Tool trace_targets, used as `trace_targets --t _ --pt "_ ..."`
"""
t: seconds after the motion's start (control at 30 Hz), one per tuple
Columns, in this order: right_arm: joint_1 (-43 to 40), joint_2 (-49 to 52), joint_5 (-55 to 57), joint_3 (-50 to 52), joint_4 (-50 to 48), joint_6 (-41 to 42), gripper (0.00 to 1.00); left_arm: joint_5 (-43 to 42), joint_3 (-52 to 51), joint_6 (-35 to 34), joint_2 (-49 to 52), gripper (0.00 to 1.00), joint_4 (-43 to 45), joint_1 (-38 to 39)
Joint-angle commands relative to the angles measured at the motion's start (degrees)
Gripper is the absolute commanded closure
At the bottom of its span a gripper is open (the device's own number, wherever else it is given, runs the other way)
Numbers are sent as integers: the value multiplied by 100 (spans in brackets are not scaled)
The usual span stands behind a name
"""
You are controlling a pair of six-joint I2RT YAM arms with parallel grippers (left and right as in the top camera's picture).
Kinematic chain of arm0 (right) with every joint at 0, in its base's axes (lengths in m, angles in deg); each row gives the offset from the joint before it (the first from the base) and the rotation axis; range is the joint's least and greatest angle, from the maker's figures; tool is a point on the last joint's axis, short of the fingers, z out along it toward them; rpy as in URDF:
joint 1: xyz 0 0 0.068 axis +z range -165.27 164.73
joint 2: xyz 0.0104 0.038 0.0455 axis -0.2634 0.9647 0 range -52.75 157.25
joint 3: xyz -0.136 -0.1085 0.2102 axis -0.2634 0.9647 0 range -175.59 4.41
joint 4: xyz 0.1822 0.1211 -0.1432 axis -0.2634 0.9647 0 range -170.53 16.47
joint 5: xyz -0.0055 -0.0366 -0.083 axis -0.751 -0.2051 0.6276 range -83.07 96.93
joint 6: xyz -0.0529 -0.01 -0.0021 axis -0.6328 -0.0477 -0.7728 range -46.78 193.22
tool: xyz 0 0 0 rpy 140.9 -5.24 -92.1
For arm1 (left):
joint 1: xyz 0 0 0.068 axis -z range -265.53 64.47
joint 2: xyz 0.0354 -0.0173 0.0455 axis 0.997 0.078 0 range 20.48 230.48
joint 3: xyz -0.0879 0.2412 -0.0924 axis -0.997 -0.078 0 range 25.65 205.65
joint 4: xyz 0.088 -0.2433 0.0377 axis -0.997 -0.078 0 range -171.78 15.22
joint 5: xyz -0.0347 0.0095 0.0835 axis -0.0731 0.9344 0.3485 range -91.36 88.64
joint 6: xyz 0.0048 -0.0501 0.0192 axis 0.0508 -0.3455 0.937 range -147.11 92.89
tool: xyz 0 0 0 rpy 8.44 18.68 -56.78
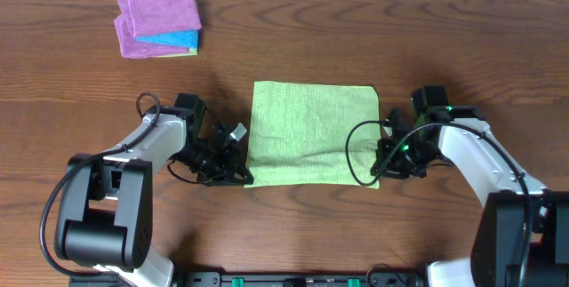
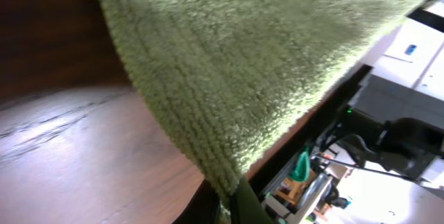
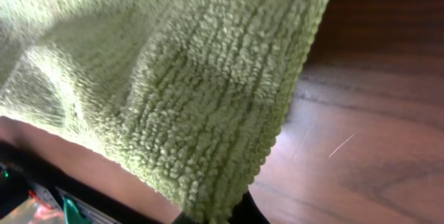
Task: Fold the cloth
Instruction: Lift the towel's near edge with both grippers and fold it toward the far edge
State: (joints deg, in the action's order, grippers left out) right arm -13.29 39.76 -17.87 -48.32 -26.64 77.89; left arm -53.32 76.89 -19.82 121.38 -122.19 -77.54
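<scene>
One square lime-green terry cloth [image 1: 311, 131]

a light lime-green square terry cloth [image 1: 313, 131] lies spread in the middle of the brown wooden table [image 1: 444, 38], towards the near edge. the left gripper [image 1: 238, 173] sits at its near left corner and the right gripper [image 1: 384, 167] at its near right corner, each pinching that corner. far back on the left, well apart, a folded purple terry cloth [image 1: 160, 11] lies on top of a bright blue cloth [image 1: 180, 38].
</scene>
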Motion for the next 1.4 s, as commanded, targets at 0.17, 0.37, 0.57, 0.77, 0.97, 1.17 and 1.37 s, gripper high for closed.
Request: trace_targets --t 0.17,0.37,0.57,0.77,0.97,1.17,1.37 --pt "-57 -391 157 26 -376 439 99 -485 68 -811 -542 94 573 2" --pt "-57 -391 144 26 -831 741 99 -293 79 -1899 -922 94 1725 2" --pt "-57 -391 153 24 -1539 953 99 31 76 -2321 -909 94 2367 7" --pt "-57 -391 254 24 -2297 1165 99 461 76 -2750 -909 94 3147 11" --pt "-50 -389 409 24 -2857 1314 99 962 76 -3075 -890 94 3849 157" --pt "-50 -352 619 24 -3209 1375 99 1357 76 -3279 -673 94 4328 415" --pt "-50 -190 706 24 -3679 1375 99 1620 76 -3436 -411 94 4704 509"
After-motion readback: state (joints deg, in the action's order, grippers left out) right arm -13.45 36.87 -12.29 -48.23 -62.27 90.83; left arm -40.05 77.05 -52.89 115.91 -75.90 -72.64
